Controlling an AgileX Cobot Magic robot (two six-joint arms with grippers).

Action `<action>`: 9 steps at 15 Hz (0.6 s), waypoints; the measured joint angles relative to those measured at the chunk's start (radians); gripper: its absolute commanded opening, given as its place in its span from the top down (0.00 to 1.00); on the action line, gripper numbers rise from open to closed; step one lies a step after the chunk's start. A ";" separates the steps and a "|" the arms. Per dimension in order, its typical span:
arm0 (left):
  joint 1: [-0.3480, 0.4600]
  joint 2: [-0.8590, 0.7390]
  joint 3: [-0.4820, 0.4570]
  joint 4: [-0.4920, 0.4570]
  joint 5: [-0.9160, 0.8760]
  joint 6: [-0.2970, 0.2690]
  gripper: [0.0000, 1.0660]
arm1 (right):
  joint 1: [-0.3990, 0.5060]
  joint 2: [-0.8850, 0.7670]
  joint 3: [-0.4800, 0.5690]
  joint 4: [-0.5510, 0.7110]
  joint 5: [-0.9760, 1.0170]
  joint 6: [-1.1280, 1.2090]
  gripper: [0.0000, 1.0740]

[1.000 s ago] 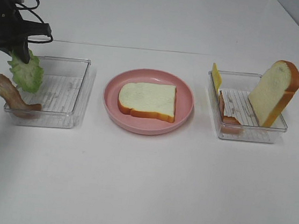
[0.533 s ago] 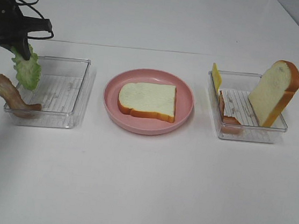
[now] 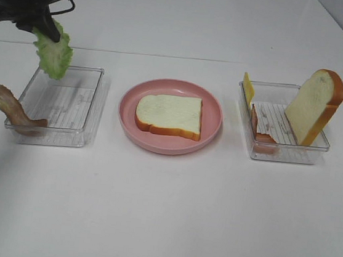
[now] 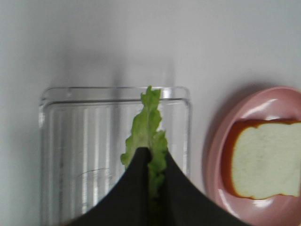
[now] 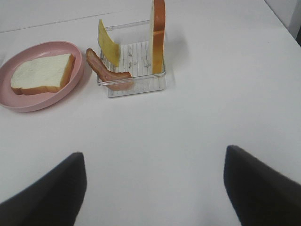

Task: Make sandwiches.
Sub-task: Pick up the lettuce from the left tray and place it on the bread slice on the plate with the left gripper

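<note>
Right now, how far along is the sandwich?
Done: one bread slice lies flat on the pink plate. In hand: left gripper shut on the lettuce, over the left tray. Left: left-tray bacon, right-tray bacon, cheese, upright bread slice unplaced; right gripper open, empty.

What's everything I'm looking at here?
table: one, white
plate: one, pink, centre
flat bread: one, white, on plate
left tray: one, clear, left of plate
right tray: one, clear, right of plate
upright bread: one, white, in right tray
cheese: one, yellow, in right tray
bacon: two, reddish-brown, this one in right tray, another over left tray's wall
lettuce: one, green, above left tray
left pincer: one, black, shut on lettuce
right pincer: one, black, open above table
</note>
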 measured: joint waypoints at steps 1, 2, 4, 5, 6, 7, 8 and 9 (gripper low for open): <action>0.000 0.000 -0.001 -0.044 -0.009 0.018 1.00 | 0.000 0.000 0.000 0.000 0.000 0.000 0.30; 0.000 0.000 -0.005 -0.123 -0.014 0.054 1.00 | 0.000 0.000 0.000 0.000 0.000 0.000 0.30; -0.019 0.000 -0.007 -0.258 -0.035 0.124 1.00 | 0.000 0.000 0.000 0.000 0.000 0.000 0.30; -0.042 0.000 -0.007 -0.312 -0.045 0.147 1.00 | 0.000 0.000 0.000 0.000 0.000 0.000 0.30; -0.070 0.000 -0.007 -0.341 -0.059 0.164 1.00 | 0.000 0.000 0.000 0.000 0.000 0.000 0.30; -0.103 0.000 -0.007 -0.356 -0.081 0.177 1.00 | 0.000 0.000 0.000 0.000 0.000 0.000 0.30; -0.129 0.000 -0.007 -0.358 -0.100 0.184 1.00 | 0.000 0.000 0.000 0.000 0.000 0.000 0.30; -0.177 0.000 -0.007 -0.360 -0.139 0.190 1.00 | 0.000 0.000 0.000 0.001 0.000 0.000 0.30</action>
